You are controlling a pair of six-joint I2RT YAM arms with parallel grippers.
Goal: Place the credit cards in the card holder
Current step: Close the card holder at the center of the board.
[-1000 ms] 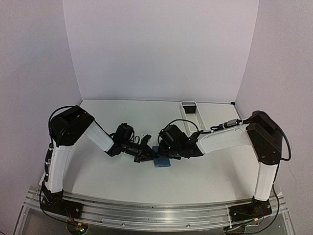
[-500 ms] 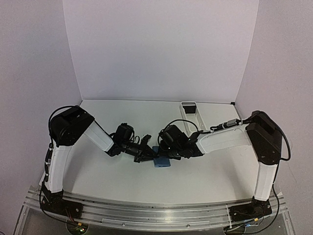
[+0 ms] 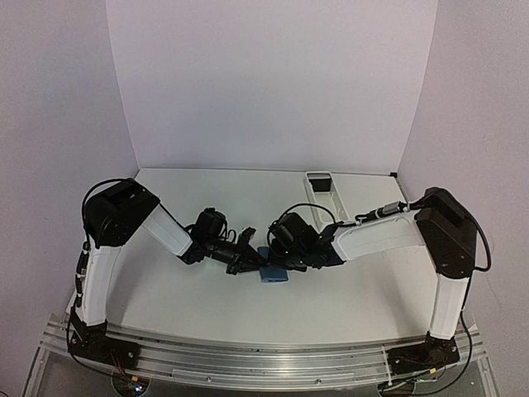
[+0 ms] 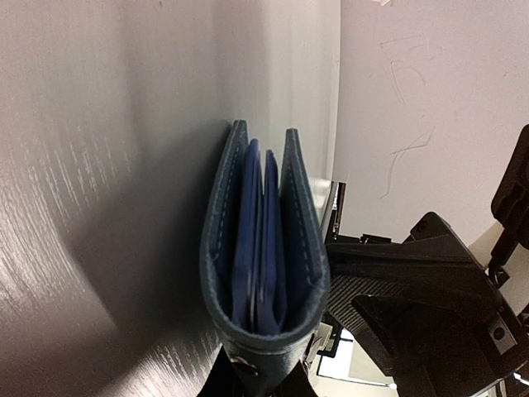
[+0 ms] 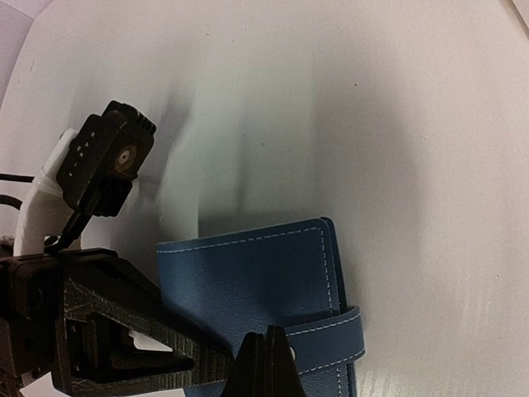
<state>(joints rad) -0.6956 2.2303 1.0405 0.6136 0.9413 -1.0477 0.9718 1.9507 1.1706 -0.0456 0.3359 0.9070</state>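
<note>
The blue card holder (image 3: 273,275) lies on the table between both grippers. In the left wrist view it (image 4: 260,248) shows edge-on, its two covers slightly apart with lighter blue leaves inside. My left gripper (image 4: 256,382) is shut on its spine end; from above it (image 3: 246,263) sits just left of the holder. In the right wrist view the holder (image 5: 248,277) is folded with its strap (image 5: 347,339) across the edge. My right gripper (image 5: 269,364) is shut, its tips pressing on the strap at the snap. No dark credit card shows loose; any inside is hidden.
A long white tray (image 3: 324,194) stands at the back right of the table, with a dark shape in its far end. Both arms crowd the table's middle, with their wrists almost touching over the holder. The left arm's black finger (image 5: 124,331) fills the lower left of the right wrist view.
</note>
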